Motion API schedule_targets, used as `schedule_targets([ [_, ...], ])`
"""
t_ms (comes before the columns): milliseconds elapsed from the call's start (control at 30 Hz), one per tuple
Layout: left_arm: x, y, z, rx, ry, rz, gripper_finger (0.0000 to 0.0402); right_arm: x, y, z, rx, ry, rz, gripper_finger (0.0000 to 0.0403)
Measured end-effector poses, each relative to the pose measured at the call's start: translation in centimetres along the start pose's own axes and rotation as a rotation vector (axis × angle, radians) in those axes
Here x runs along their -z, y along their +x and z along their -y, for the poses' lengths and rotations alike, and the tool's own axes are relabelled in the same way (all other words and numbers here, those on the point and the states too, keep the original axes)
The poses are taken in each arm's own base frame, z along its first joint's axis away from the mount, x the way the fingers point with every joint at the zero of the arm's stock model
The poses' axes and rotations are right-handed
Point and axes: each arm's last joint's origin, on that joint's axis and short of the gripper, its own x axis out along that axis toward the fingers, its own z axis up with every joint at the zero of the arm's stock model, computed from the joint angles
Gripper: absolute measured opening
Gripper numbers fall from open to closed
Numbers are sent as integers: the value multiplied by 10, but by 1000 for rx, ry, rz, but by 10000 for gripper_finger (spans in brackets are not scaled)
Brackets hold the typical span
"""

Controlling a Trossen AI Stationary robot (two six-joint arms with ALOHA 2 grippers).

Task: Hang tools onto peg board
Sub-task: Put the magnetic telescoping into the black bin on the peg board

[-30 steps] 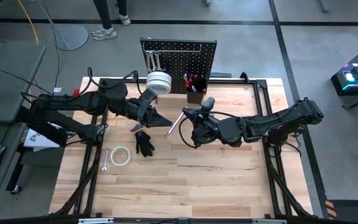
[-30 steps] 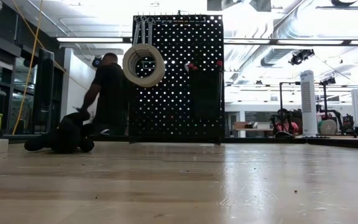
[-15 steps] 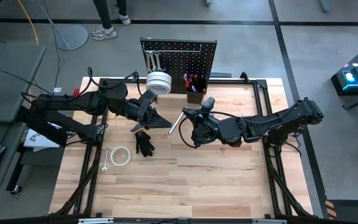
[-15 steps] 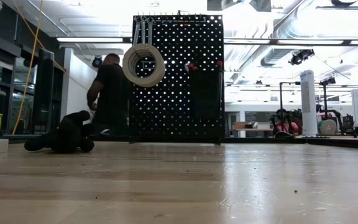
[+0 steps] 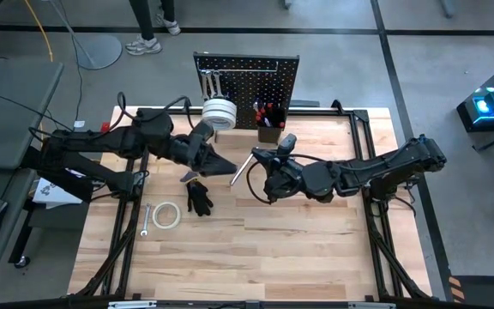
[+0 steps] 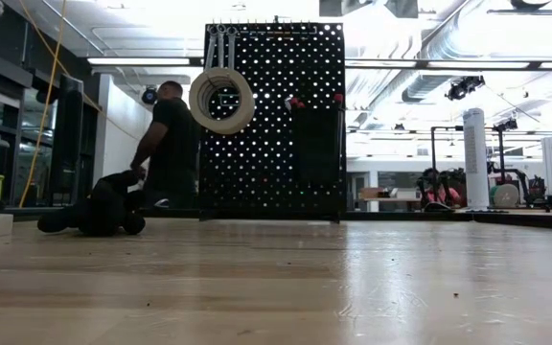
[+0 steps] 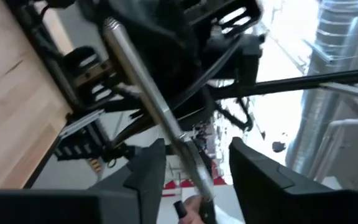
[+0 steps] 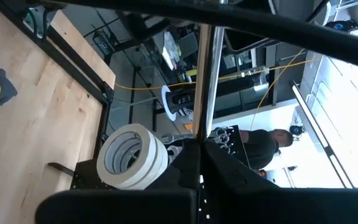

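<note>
A silver wrench (image 5: 241,170) hangs in the air in front of the peg board (image 5: 247,81), between my two grippers. My right gripper (image 5: 256,163) is shut on it. My left gripper (image 7: 197,168) is open, one finger on each side of the wrench's other end (image 7: 194,165), apparently without touching it. On the board hang white tape rolls (image 5: 219,112) and wrenches (image 5: 213,84). Its small bin (image 5: 269,129) holds red-handled screwdrivers. On the table lie a black glove (image 5: 199,197), a tape roll (image 5: 165,215) and a small wrench (image 5: 144,221). My right gripper pinches one end of the wrench's shaft (image 8: 205,134) between its two shut fingers, coming level from the table's right side. The shaft (image 8: 210,74) sticks out past the fingertips toward my left gripper. The wrench is lifted clear of the table.
The peg board (image 6: 274,120) stands upright at the table's far edge, with free holes in its lower half. A person stands in the room behind it. Bare wood (image 5: 298,240) lies along the near side of the table.
My left gripper has opened and let go of the wrench, without moving from its place. The wrench stays where it was, in my right gripper.
</note>
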Motion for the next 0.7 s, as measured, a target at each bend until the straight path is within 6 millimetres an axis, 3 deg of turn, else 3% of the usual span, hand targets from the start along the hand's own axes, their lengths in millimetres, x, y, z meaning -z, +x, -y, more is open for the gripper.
schedule_targets([
  [333, 1, 2, -3, -19, 5, -3, 211, 0, 0, -2, -20, -46, 20, 0],
  [700, 3, 21, -13, -37, -1, -46, 221, 3, 2, -4, -40, -60, 7, 0],
])
